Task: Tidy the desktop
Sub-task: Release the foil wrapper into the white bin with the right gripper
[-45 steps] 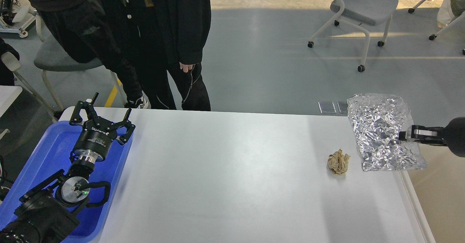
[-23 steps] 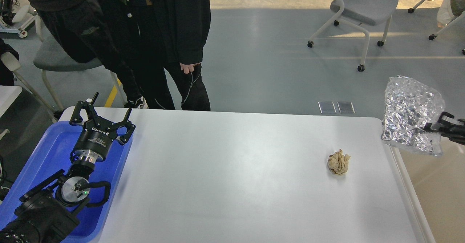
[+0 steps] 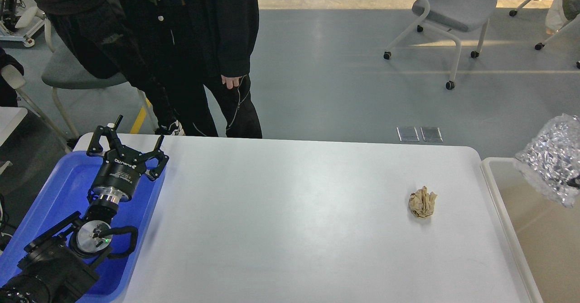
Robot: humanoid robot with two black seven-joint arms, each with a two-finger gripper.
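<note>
- Desktop (image 3: 290, 221) lies right of the left gripper (image 3: 128, 145), whose fingers spread apart above the blue tray (image 3: 54, 194).
- Right gripper (image 3: 574, 181): barely visible, state unclear.
- Crumpled foil (image 3: 550, 158) hangs over the beige bin (image 3: 507, 212).

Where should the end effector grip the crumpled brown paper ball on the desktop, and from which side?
Likely from straight above, fingers closing across the middle of the paper ball. It is a roughly round, creased wad lying alone on the flat desktop, clear all round, with no handle or edge to favour.

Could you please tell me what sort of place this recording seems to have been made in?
Probably an office-like lab or test room: a wide white desktop on a smooth grey floor, wheeled office chairs behind it, and people in dark clothes standing by to watch.
</note>
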